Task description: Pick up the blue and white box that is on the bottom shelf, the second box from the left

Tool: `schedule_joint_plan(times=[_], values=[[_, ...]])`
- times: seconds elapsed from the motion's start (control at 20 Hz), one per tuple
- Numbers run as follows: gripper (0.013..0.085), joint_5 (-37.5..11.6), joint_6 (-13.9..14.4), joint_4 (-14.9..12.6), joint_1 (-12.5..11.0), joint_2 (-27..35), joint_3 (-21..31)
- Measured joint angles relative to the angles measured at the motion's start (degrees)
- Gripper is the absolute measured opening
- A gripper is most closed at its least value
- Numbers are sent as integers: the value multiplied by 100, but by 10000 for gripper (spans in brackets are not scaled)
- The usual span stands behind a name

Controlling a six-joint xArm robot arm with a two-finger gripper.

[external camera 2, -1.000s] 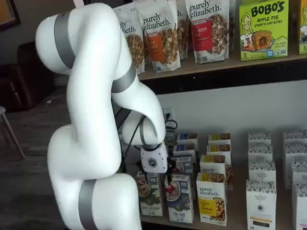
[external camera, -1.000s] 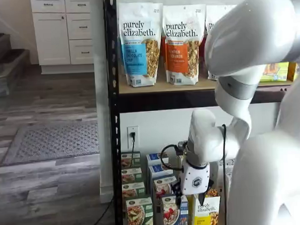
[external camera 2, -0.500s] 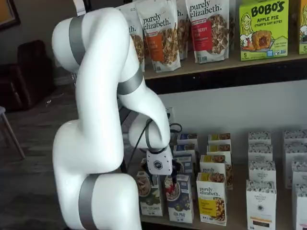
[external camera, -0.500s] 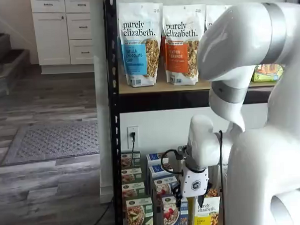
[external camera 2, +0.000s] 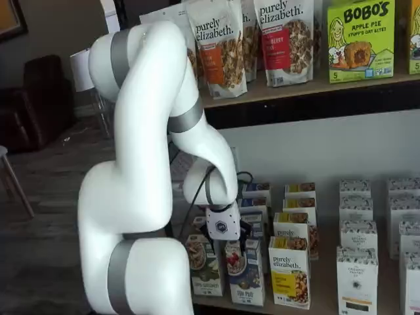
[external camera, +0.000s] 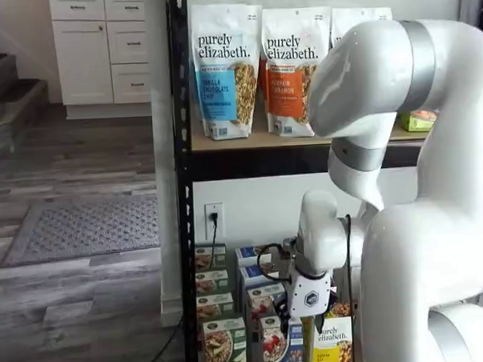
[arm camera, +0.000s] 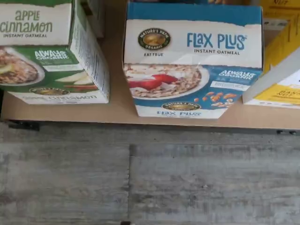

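the tool hung low in front of the bottom shelf, its white body just above the blue and white box; in both shelf views the black fingers were mostly lost against the boxes behind, so i could not tell whether they stood apart or closed, and nothing appeared to be held. the box stood upright at the front edge of the shelf board, between a green-trimmed box and a yellow-bottomed box, near both but with slim gaps.

it looked like light, thin cardboard: stiff enough along its edges, but likely to dent if squeezed hard across the broad printed face. my judgement is that the narrow side walls near the top offered the best hold, since the gaps beside it were tight lower down.

the wrist view alone gave the box close up, with "flax plus instant oatmeal" readable, the bowl with red berries, and the wood floor beyond the shelf edge. only the shelf views showed the arm, the rows of boxes behind, and the granola bags on the tier above.
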Motion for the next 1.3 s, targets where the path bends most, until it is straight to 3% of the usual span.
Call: schedule_joint_plan(times=[0.2,0.35,0.65,1.1,1.3], values=[[850,-63,-8,-8,-14,286,-265],[850,-71,200,-252,-46,454,-439],[850,-96,297,-376,-71,752,-763],[850,-107,100,-193,-86,1095,-1149],[850,-67,-86,24,-56,1197,-1280]])
